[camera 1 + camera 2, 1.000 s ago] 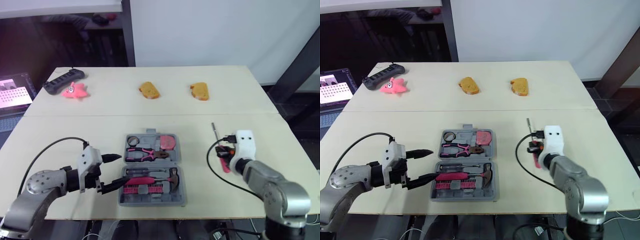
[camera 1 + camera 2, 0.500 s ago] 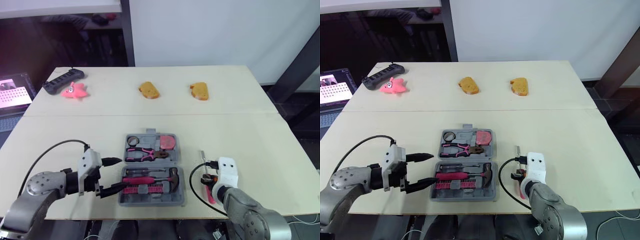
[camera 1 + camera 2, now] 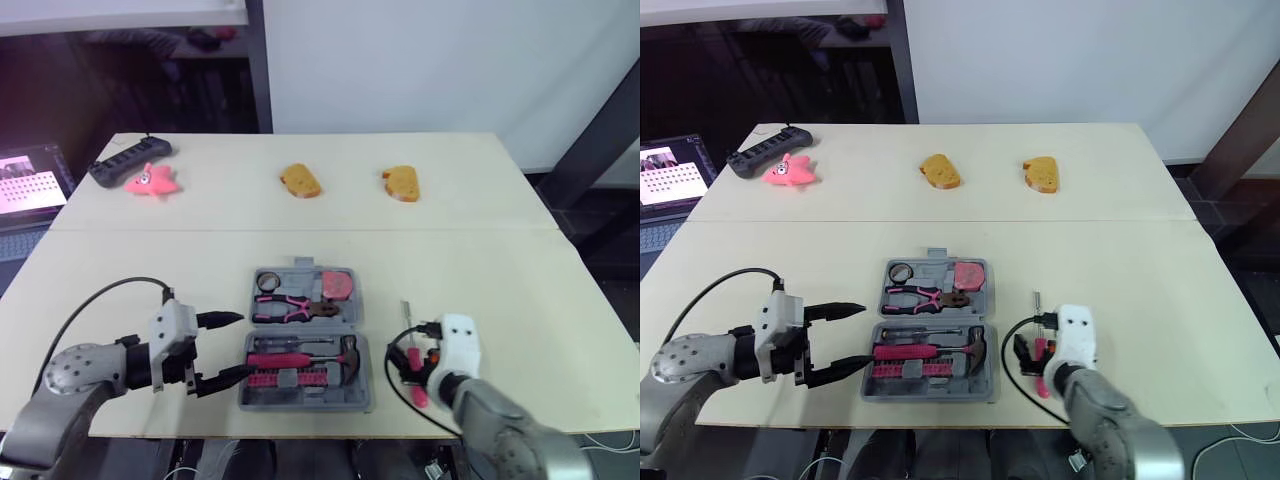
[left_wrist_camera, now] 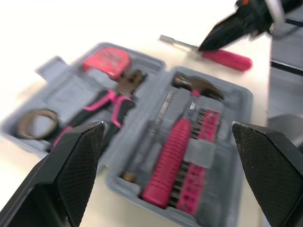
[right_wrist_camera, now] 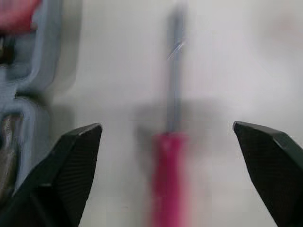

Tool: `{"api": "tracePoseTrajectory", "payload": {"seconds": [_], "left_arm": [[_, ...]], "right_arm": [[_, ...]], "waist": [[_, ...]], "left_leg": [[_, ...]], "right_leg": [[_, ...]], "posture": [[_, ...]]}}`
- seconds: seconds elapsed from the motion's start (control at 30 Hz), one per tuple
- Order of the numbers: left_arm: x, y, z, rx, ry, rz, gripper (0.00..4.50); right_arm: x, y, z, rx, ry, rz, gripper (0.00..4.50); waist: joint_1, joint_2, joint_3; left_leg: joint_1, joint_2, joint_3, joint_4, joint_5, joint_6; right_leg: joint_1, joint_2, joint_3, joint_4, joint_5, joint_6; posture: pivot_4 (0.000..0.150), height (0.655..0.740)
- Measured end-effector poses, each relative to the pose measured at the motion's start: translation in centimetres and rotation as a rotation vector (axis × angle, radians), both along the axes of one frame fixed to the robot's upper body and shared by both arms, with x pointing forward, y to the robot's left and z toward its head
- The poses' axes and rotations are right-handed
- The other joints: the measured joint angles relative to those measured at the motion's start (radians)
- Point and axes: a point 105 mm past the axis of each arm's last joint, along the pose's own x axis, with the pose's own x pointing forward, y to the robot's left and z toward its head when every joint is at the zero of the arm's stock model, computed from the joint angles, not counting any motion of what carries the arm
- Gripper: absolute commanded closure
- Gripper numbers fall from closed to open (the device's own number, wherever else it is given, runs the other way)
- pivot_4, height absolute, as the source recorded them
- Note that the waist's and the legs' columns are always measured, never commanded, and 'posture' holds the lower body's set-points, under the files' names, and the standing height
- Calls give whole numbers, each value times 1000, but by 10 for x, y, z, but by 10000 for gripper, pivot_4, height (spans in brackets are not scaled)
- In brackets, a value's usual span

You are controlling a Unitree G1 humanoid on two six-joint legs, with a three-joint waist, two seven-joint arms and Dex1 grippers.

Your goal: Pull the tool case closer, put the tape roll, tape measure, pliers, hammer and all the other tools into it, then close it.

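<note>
On a pale table (image 3: 480, 270), an open tool case (image 3: 300, 403) is lying at lower centre. The left gripper (image 3: 868, 332) is hovering wide open and empty at its left edge. The right gripper (image 5: 166, 125), also wide open, is straddling a pink-handled screwdriver (image 5: 168, 156) lying right of the case, shaft pointing up-frame.
</note>
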Motion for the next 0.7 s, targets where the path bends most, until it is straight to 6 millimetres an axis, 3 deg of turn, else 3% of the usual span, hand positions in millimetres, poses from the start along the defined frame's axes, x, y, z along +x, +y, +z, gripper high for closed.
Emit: {"api": "tracePoseTrajectory", "payload": {"seconds": [0.1,0.23,0.3,0.33,0.47,0.63,0.7], "left_arm": [[-6,4,5,-14,9,-53,0],[-20,12,4,9,125,-136,0],[-24,21,0,39,158,-163,0],[-24,22,-1,40,159,-164,0],[-24,22,2,37,151,-202,0],[-27,18,1,37,151,-203,0],[-29,15,1,37,146,-203,0]], "right_arm": [[11,-4,40,-83,-60,187,739],[8,7,54,-215,20,558,739],[-4,12,45,-455,95,962,739],[-6,12,43,-474,104,1005,739],[-8,12,16,-816,61,1552,739],[12,8,1,-1179,-61,1925,739],[14,10,-6,-1249,-102,2026,739]], "waist": [[0,1,1],[1,2,2],[2,4,4],[2,3,4],[-3,-2,7],[0,-2,8],[0,-2,9]], "left_leg": [[1,1,-1,-4,0,0],[1,0,0,-10,0,0],[1,0,1,-10,-1,1],[1,0,1,-11,-1,2],[0,0,2,-10,-1,2],[2,0,2,-9,-1,1],[2,0,2,-9,0,1]], "right_leg": [[-1,1,0,0,0,0],[-2,0,0,-4,-1,1],[-1,-2,-1,-7,-1,5],[-1,-1,-1,-7,-1,6],[-2,-2,-1,-7,0,7],[-1,-1,-1,-4,0,6],[-1,-1,-1,-3,0,6]], "posture": [[1500,7400],[1500,7400],[1500,7400],[1500,7400],[1500,7400],[1500,7400],[1500,7400]]}}
